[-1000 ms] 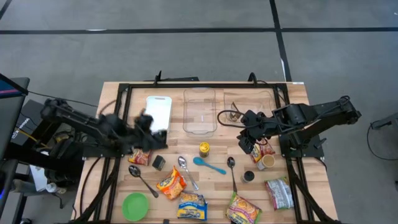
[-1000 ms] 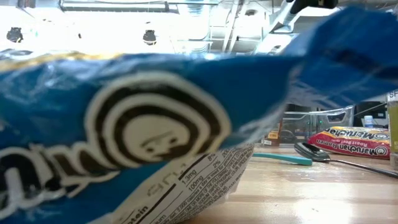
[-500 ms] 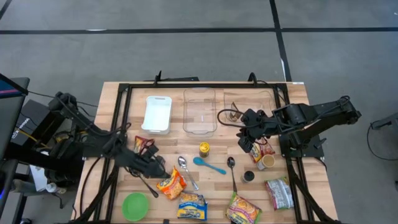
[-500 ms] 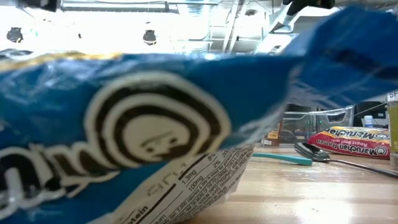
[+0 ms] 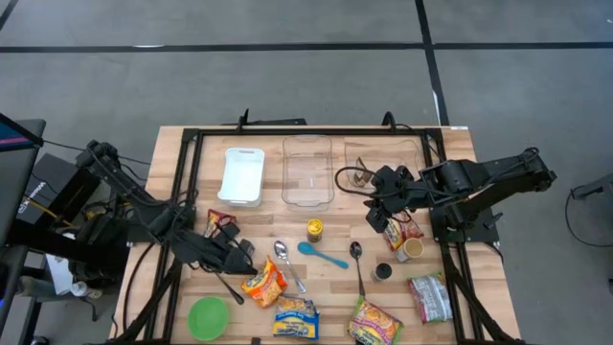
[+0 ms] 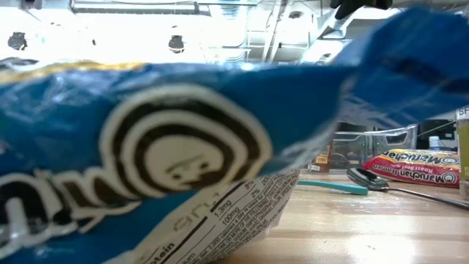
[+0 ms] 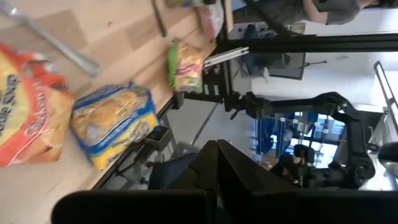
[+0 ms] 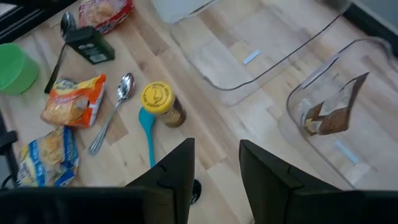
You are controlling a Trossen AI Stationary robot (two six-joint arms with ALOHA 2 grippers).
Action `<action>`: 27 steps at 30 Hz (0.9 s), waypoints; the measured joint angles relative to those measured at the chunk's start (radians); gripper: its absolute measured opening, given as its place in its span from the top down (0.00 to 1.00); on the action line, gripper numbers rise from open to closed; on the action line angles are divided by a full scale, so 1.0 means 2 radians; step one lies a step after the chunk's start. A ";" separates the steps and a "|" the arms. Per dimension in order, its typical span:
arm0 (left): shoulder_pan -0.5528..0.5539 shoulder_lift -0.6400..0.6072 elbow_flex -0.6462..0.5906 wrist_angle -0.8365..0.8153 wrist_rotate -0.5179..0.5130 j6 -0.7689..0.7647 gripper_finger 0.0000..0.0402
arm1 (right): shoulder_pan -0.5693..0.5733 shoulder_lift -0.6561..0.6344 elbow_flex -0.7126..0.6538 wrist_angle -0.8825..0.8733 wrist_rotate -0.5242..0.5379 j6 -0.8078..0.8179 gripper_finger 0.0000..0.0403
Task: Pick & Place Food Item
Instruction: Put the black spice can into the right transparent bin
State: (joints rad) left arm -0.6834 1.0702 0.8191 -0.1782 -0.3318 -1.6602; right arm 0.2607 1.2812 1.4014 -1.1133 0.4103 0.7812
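Observation:
Several food packets lie flat on the wooden table: an orange one (image 5: 263, 283), a blue-and-yellow one (image 5: 295, 319), a green-and-yellow one (image 5: 374, 324) and red ones (image 5: 218, 226) (image 5: 407, 233). My left gripper (image 5: 244, 264) hovers just left of the orange packet (image 7: 25, 118). Its fingers (image 7: 217, 163) are shut on nothing. My right gripper (image 5: 383, 216) hangs over the table's right half beside a red packet. It is open (image 8: 214, 168), with nothing between its fingers.
A white tray (image 5: 242, 174) and two clear containers (image 5: 308, 171) (image 5: 383, 161) stand along the far side; one holds a brown packet (image 8: 333, 112). A yellow-lidded jar (image 5: 314, 229), a teal spoon (image 5: 322, 254), metal spoons (image 5: 283, 257), a black box (image 5: 244, 250) and a green bowl (image 5: 208, 317) lie among the packets.
My left gripper has swung from beside the white tray toward the table's near edge and down, rolling as it went. It now stands by the orange packet, still shut. My right gripper has stayed in place.

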 joint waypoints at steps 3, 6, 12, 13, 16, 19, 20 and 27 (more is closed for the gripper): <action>0.000 0.007 0.047 -0.041 -0.021 0.022 1.00 | 0.000 0.000 0.000 0.000 0.013 -0.002 0.70; 0.000 0.026 0.099 -0.095 -0.032 0.041 1.00 | 0.000 0.000 0.000 0.000 0.022 -0.002 0.70; 0.000 0.094 0.212 -0.288 -0.032 0.045 1.00 | 0.000 0.000 0.000 0.001 0.022 -0.002 0.70; 0.001 0.107 0.228 -0.320 -0.032 0.044 1.00 | 0.000 0.000 0.000 0.001 0.022 -0.002 0.70; 0.005 0.140 0.262 -0.413 -0.030 0.042 1.00 | 0.000 0.000 0.000 0.001 0.022 -0.002 0.70; 0.012 0.167 0.272 -0.487 -0.026 0.032 1.00 | 0.000 0.000 0.000 0.002 0.022 -0.002 0.70; 0.016 0.174 0.272 -0.510 -0.025 0.025 1.00 | 0.000 0.000 0.000 0.002 0.022 -0.002 0.70; 0.040 0.221 0.272 -0.601 0.006 0.001 1.00 | 0.000 0.000 0.000 0.004 0.022 -0.002 0.70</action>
State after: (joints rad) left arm -0.6037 1.5119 1.3632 -1.3811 -0.3207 -1.6577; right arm 0.2607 1.2812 1.4014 -1.1055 0.4545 0.7778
